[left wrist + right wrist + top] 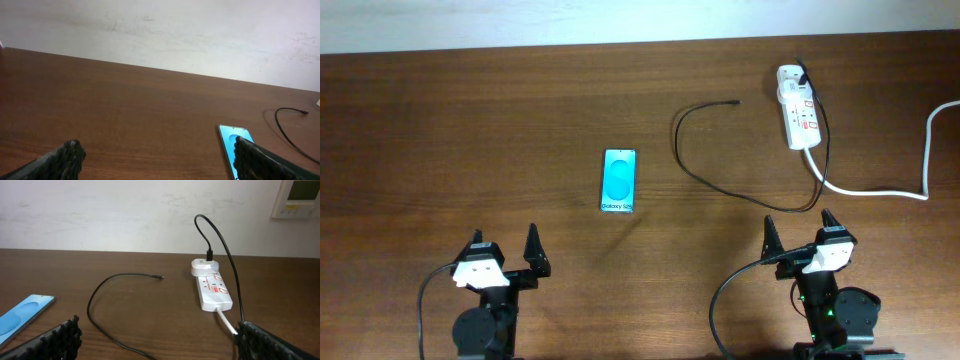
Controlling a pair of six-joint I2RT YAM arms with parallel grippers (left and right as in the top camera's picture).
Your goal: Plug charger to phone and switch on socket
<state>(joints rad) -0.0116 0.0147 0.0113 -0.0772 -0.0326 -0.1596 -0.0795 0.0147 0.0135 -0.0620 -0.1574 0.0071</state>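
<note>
The phone [619, 181] lies flat mid-table, cyan screen up; it also shows in the left wrist view [229, 135] and the right wrist view [22, 311]. The charger's black cable [692, 176] loops from a plug on the white socket strip [797, 107] round to a free connector tip [736, 101], which lies apart from the phone. In the right wrist view I see the cable [100, 320], its tip [161, 277] and the strip [214, 289]. My left gripper [504, 252] is open and empty near the front edge. My right gripper [799, 232] is open and empty, just in front of the cable loop.
The strip's thick white cord [880, 191] runs to the right and off the table edge. A white wall [160, 30] stands behind the table's far edge. A wall control panel [297, 197] hangs at the upper right in the right wrist view.
</note>
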